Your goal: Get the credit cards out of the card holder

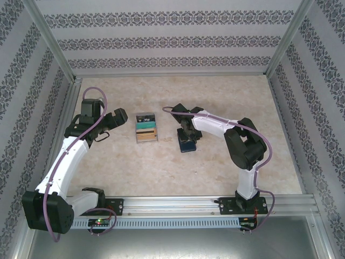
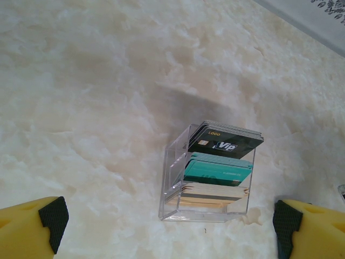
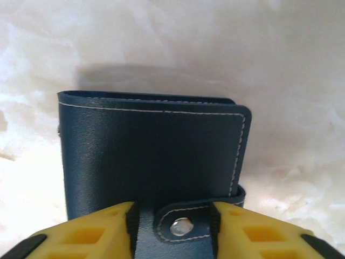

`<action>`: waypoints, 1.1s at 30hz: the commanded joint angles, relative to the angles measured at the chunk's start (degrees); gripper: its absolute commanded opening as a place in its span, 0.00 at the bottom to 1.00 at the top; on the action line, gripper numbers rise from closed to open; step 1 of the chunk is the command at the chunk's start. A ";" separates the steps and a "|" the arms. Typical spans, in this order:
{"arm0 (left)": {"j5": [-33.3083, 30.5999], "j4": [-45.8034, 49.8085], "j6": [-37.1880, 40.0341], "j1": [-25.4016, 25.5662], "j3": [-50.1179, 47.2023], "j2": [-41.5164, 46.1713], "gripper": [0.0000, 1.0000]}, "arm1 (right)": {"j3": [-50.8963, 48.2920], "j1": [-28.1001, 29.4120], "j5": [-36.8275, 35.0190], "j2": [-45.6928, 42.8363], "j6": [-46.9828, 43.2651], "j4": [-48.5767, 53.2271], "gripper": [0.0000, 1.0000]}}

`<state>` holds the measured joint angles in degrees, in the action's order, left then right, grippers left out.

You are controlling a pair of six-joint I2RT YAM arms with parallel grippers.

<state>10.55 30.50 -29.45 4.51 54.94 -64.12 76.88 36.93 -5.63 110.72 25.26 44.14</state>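
My left gripper (image 2: 168,229) hangs with jaws wide apart over the table (image 2: 81,108); the credit cards (image 2: 218,167) stand stacked in a clear box (image 2: 172,178) at lower centre of that wrist view. My right gripper (image 3: 172,226) straddles the closure tab (image 3: 194,216) of the card holder (image 3: 151,151), which is folded shut at frame centre; jaws partway apart, pinching or not I cannot tell.
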 commanded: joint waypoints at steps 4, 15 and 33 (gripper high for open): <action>0.79 2.01 -0.08 0.75 0.38 1.01 0.99 | -1.47 0.77 -0.52 -0.38 -0.35 2.19 0.43; 1.71 1.47 -1.19 2.13 0.13 1.16 1.00 | -5.13 0.17 0.31 -3.54 -0.71 -1.36 0.00; 5.19 -11.20 -19.20 19.46 -3.52 -6.78 0.21 | -10.40 -0.92 19.76 -15.00 9.95 -15.54 0.00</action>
<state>16.25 22.11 -45.80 22.35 50.11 -69.34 67.18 36.84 9.69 98.45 32.08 31.48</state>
